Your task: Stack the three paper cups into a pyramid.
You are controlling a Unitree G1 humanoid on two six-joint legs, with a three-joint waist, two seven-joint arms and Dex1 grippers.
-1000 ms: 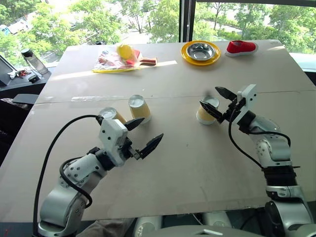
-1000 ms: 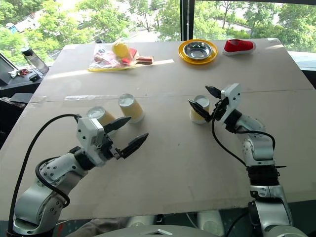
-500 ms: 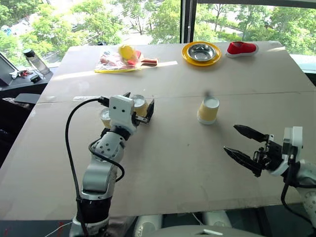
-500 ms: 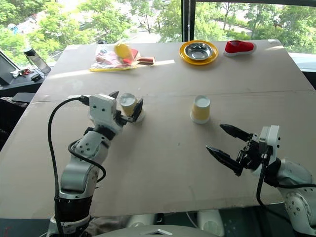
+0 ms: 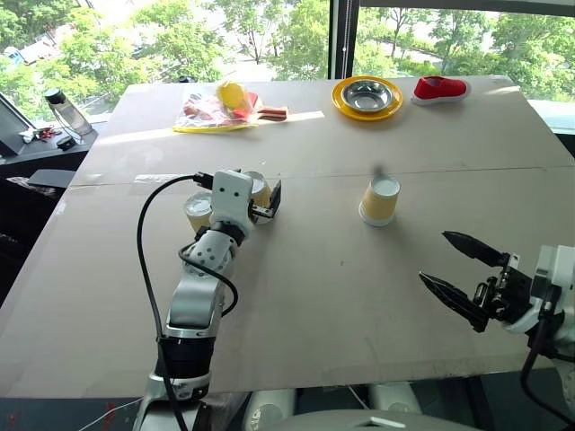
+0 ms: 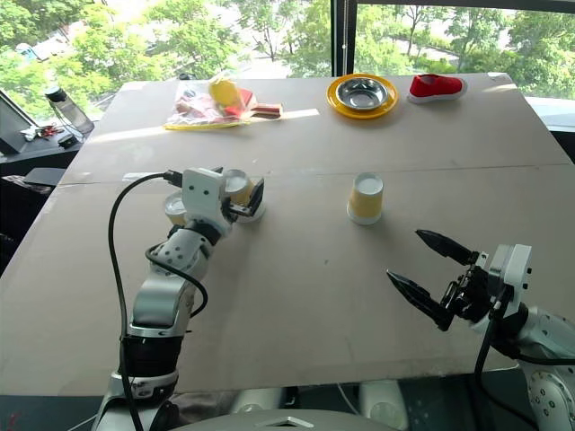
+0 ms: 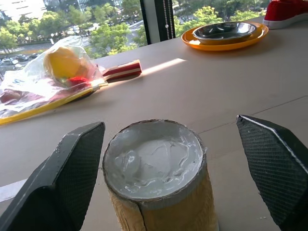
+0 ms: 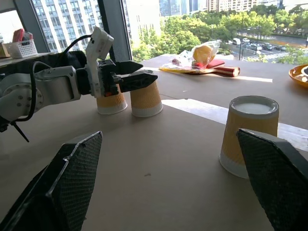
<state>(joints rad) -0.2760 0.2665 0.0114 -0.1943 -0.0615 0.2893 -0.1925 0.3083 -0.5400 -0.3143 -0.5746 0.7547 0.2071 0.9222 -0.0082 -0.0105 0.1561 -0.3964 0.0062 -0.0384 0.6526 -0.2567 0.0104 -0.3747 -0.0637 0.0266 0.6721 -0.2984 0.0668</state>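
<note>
Plate [image 5: 366, 109] with bowl [image 5: 366, 92], shoe [image 5: 439, 87] beyond cups [image 5: 380, 200].

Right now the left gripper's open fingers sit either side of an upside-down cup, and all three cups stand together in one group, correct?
Not quite. Only two cups stand together: the cup between the open left gripper's fingers and its neighbour cup. The third cup stands alone, apart on the table, as the left eye view shows.
</note>
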